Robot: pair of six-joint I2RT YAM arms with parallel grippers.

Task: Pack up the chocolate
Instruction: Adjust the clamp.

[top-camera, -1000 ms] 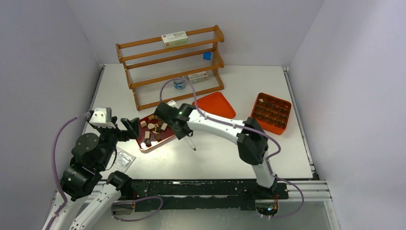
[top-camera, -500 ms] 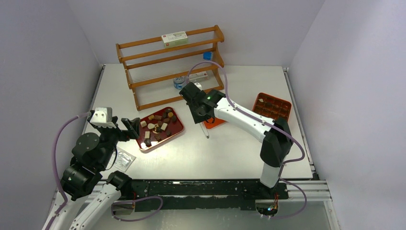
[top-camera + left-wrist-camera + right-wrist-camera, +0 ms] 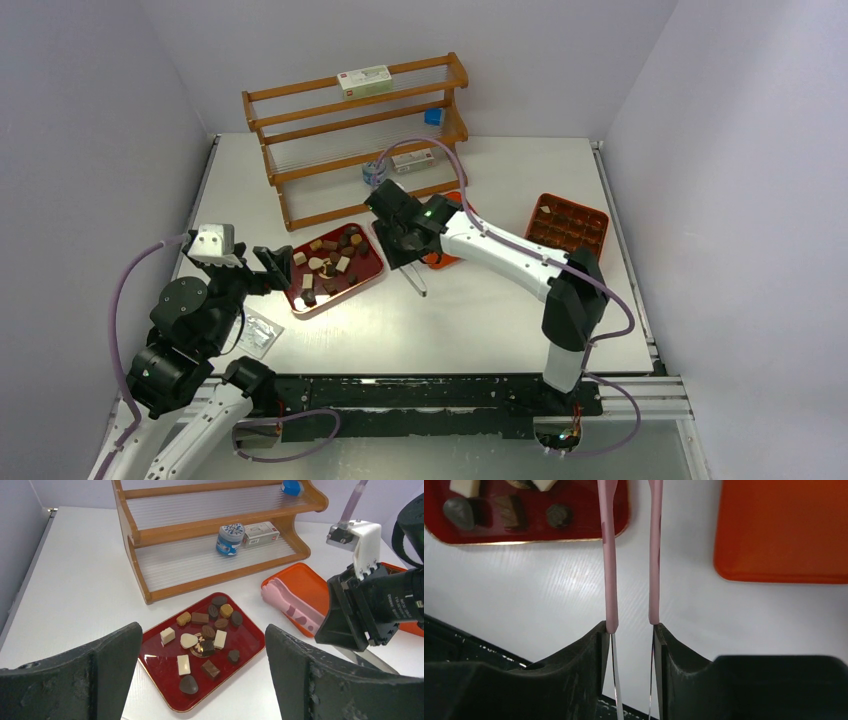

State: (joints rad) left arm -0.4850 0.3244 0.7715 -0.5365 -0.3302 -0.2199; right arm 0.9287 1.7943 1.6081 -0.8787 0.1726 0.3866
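The chocolate (image 3: 330,262) (image 3: 202,635) lies as several dark, brown and cream pieces on a dark red tray (image 3: 372,268) (image 3: 250,640). A few pieces show at the top left of the right wrist view (image 3: 509,507). My right gripper (image 3: 408,248) (image 3: 630,630) is shut on pink tongs (image 3: 610,555) (image 3: 292,602), hovering between the tray and an orange lid (image 3: 452,215). The tongs' two arms stand apart and hold nothing. My left gripper (image 3: 272,262) (image 3: 202,630) stands wide open at the tray's left edge, empty.
An orange compartment box (image 3: 567,235) at the right holds one piece (image 3: 545,211). A wooden rack (image 3: 355,135) with small items stands at the back. A clear wrapper (image 3: 258,333) lies by the left arm.
My right gripper carried the tongs from the tray's right side out toward the orange lid, then came back a little to the left. The left arm has not moved.
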